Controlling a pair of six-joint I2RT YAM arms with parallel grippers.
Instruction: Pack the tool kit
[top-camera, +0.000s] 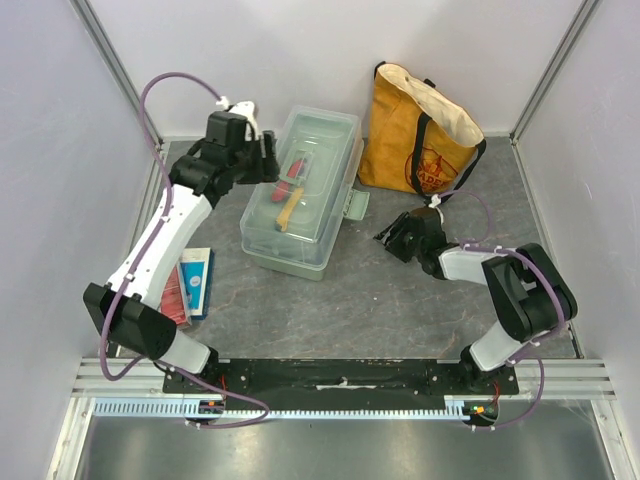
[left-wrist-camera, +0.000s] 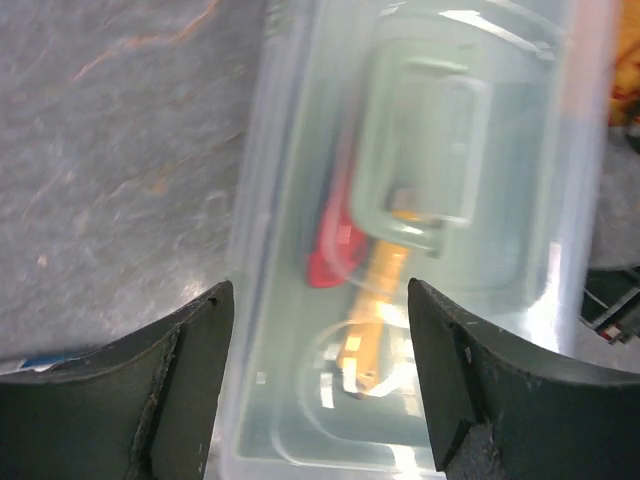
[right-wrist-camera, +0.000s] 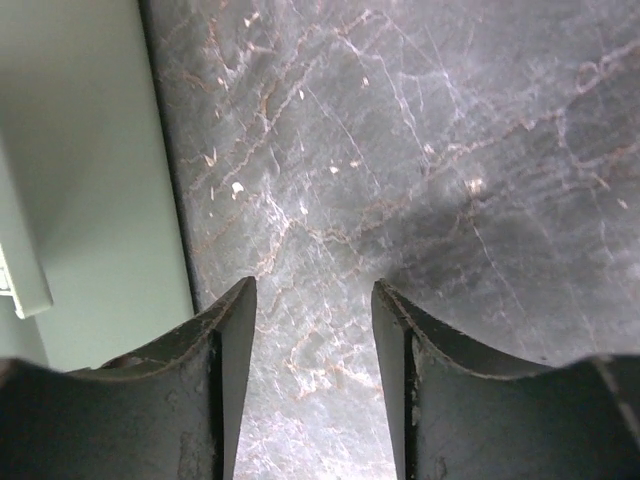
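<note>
At the middle of the table (top-camera: 380, 300), a little toward 12 o'clock, the pale green toolbox (top-camera: 300, 240) is lying with its clear lid (top-camera: 320, 135) down over the body. A red-handled tool (top-camera: 296, 168) and a yellow-handled tool (top-camera: 286, 212) are showing through the lid, just beside each other under the folded handle (left-wrist-camera: 415, 150). No loose tool is showing on the table around the box, so I am judging that the filling is done and the closing is nearly done. At the 3 o'clock side of the box a small latch (top-camera: 355, 205) is sticking outward, and I cannot tell if it is fastened; pressing it shut is probably what is left. The left gripper (top-camera: 268, 160) is hovering at the 10 o'clock edge of the box, above the lid; its jaws are standing wide apart and are holding nothing. The right gripper (top-camera: 393, 238) is waiting low over the table at 4 o'clock from the box, near the latch side but apart from it; its jaws are moderately open, with only bare stone surface between them. The mustard tote bag (top-camera: 415, 140) at 1 o'clock and the red and blue packets (top-camera: 190, 285) at 8 o'clock are lying apart from the box.
</note>
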